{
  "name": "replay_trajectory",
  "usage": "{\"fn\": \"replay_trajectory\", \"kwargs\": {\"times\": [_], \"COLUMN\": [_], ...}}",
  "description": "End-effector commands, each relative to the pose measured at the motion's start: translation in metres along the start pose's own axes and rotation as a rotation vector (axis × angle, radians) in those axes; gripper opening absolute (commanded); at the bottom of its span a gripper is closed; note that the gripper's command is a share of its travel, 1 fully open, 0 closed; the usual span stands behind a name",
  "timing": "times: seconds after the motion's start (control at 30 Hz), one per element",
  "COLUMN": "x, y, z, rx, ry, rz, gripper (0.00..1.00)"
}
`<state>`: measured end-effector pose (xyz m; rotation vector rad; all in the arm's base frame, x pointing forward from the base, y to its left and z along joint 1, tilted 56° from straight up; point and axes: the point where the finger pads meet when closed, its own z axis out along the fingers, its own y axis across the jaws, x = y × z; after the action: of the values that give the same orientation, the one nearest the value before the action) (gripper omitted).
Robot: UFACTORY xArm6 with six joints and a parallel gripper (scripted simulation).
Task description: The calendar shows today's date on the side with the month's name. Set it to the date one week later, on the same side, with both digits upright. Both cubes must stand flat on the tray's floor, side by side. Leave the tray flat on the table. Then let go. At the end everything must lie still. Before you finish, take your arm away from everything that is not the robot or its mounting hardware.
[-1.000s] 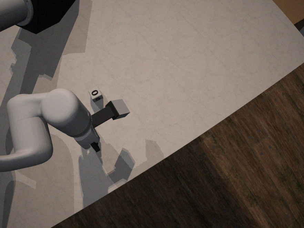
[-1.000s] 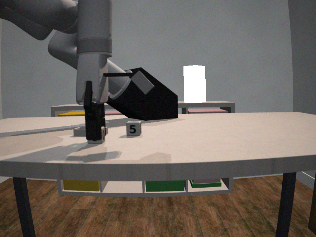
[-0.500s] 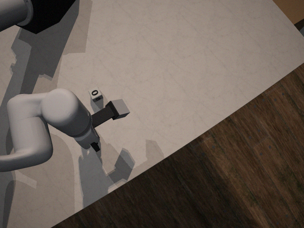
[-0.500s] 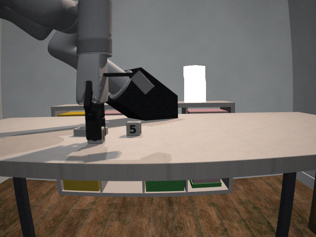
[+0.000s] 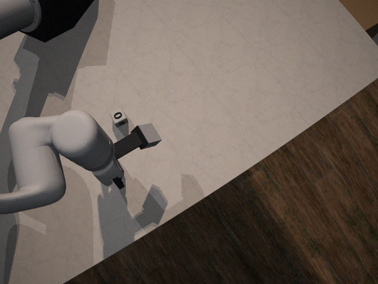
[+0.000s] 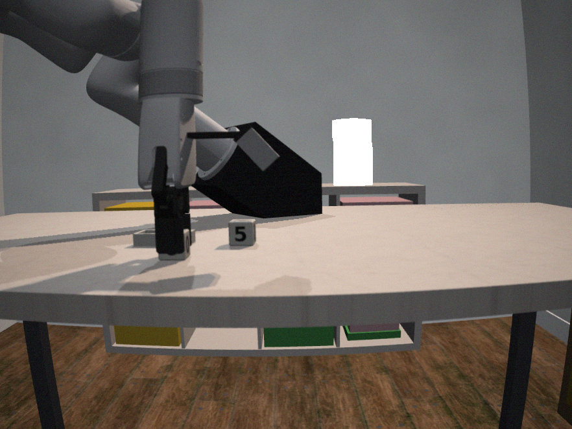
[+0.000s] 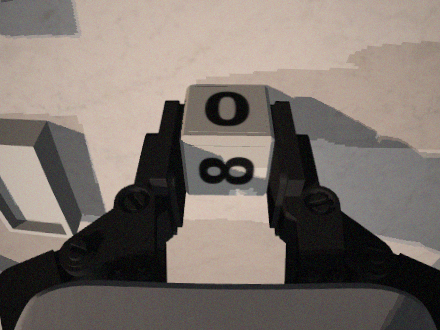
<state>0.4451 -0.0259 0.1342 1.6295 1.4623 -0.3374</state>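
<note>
The arm (image 5: 73, 131) (image 6: 170, 46) reaches over the table (image 5: 244, 76) (image 6: 369, 258), its last link upright and the gripper (image 5: 118, 182) (image 6: 173, 244) (image 7: 226, 128) pointing down, low at the tabletop. The fingers are partly closed, pressed against opposite sides of a cube (image 6: 173, 256) (image 7: 227, 142), with 0 and 8 on two adjoining faces. Whether this cube touches the table, I cannot tell.

Just beside the gripper, behind it in the exterior view and left of it in the wrist view, the tray (image 6: 144, 238) (image 7: 57, 175) lies flat on the table. Both cubes are outside the tray. The other cube (image 5: 118, 117) (image 6: 242, 232) rests on the table near the gripper, apart from it, 0 up and 5 on one side.

no visible shift of the gripper (image 5: 118, 182) (image 6: 173, 244) (image 7: 227, 150) or the cube (image 6: 173, 256) (image 7: 227, 165) between its fingers since the earlier pictures
</note>
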Motion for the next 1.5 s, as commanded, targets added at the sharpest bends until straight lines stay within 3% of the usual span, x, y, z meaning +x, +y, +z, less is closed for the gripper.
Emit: {"fn": "replay_trajectory", "kwargs": {"times": [0.0, 0.27, 0.63, 0.83, 1.47], "x": [0.0, 0.0, 0.0, 0.0, -0.009], "y": [0.001, 0.001, 0.001, 0.001, -0.002], "z": [-0.001, -0.007, -0.08, -0.097, -0.103], "rx": [-0.002, -0.002, -0.002, -0.002, -0.003], "ry": [0.001, 0.001, 0.001, 0.001, 0.0], "rz": [0.001, 0.001, 0.001, 0.001, -0.059], "gripper": [0.29, 0.29, 0.29, 0.29, 0.29]}}
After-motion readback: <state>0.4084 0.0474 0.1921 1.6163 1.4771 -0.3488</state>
